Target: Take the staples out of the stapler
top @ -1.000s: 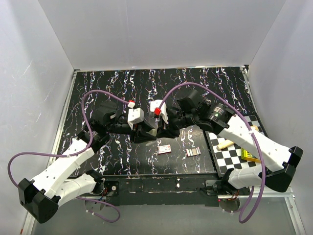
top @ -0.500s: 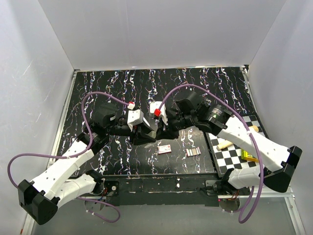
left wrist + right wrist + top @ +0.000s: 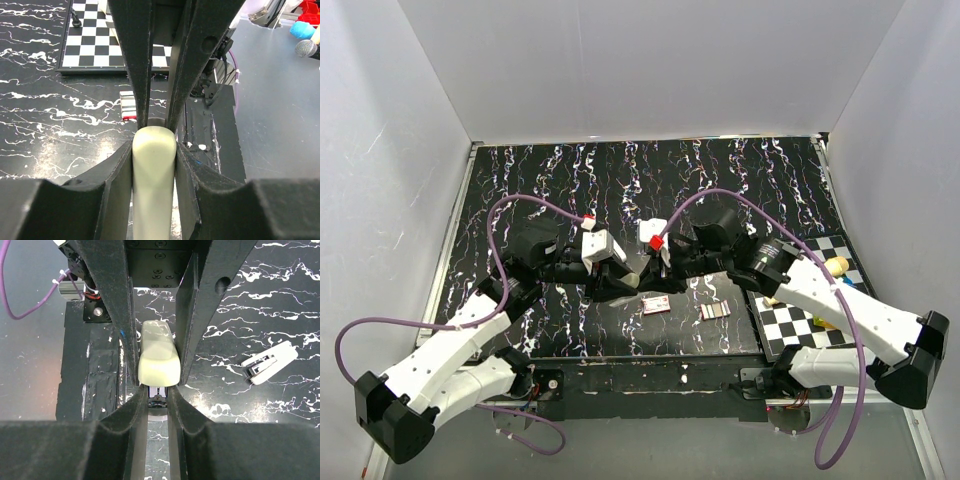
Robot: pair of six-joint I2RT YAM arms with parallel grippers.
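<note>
The stapler shows in the left wrist view as a cream rounded top [image 3: 154, 170] clamped between my left gripper's [image 3: 154, 150] pads. In the right wrist view the cream top [image 3: 159, 360] sits just beyond my right gripper [image 3: 158, 396], whose fingers are closed on the grey metal lower part [image 3: 159, 401] under it. In the top view the left gripper [image 3: 618, 282] and right gripper [image 3: 652, 279] meet nose to nose above the table's near middle, and they hide the stapler between them.
A small white and red piece [image 3: 657, 305] and a grey striped strip pack [image 3: 715, 311] lie on the black marbled table [image 3: 620, 180] just near the grippers. A checkered board [image 3: 800, 318] at the right carries a pale wooden stick [image 3: 836, 266] and a yellow item.
Both grippers, still joined on the stapler, have shifted a little toward the near edge. The right arm's forearm has dropped lower and swung rightward.
</note>
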